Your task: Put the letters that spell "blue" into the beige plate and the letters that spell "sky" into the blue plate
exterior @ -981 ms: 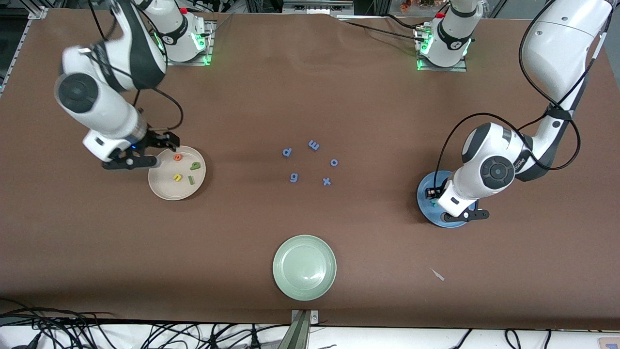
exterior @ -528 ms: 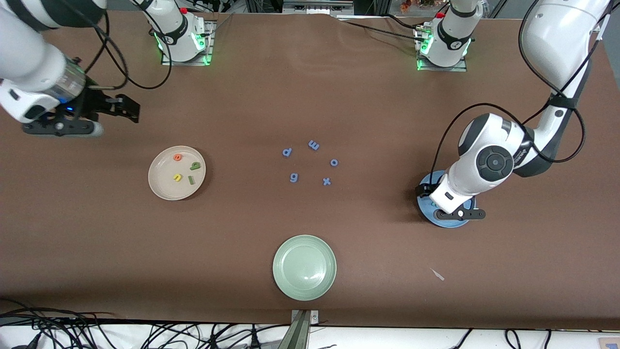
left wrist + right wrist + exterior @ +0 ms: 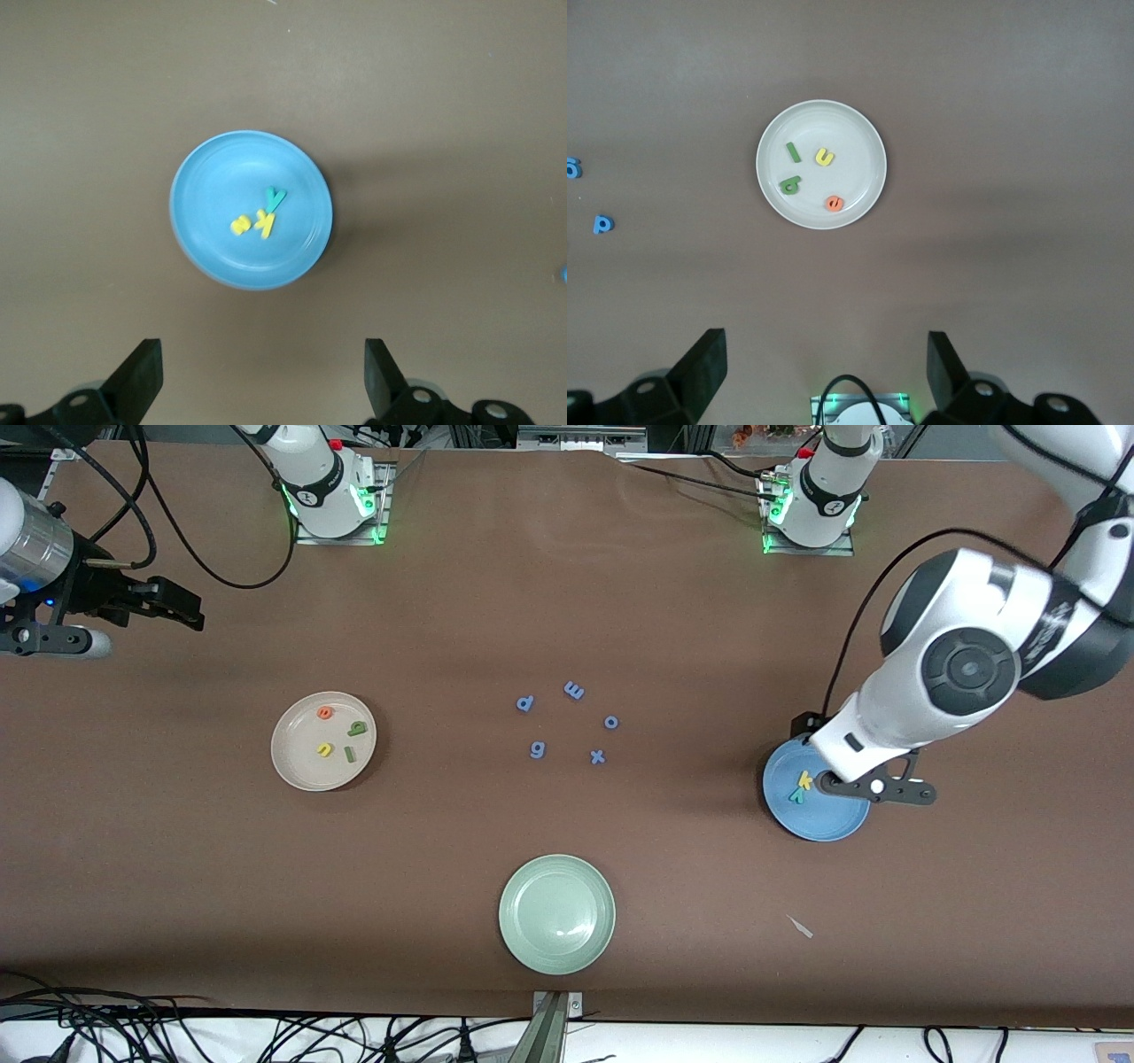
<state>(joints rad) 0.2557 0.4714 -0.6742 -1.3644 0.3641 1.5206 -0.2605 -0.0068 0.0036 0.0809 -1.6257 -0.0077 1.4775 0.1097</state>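
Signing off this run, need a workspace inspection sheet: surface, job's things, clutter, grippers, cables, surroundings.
Surface: brown table, flat, no spills.
Job's things: beige plate holds green b, green l, yellow u, orange e. Blue plate holds yellow s, yellow k, teal y.
Clutter: five periwinkle letters mid-table; pale green plate nearer the camera, nothing in it; small pale scrap.
Grippers: left gripper over the blue plate, jaws open, holding nothing. Right gripper raised at the right arm's end of the table, jaws open, holding nothing.
Cables: black arm cables; cable tangle off the table edge.
Surroundings: two lit arm bases.
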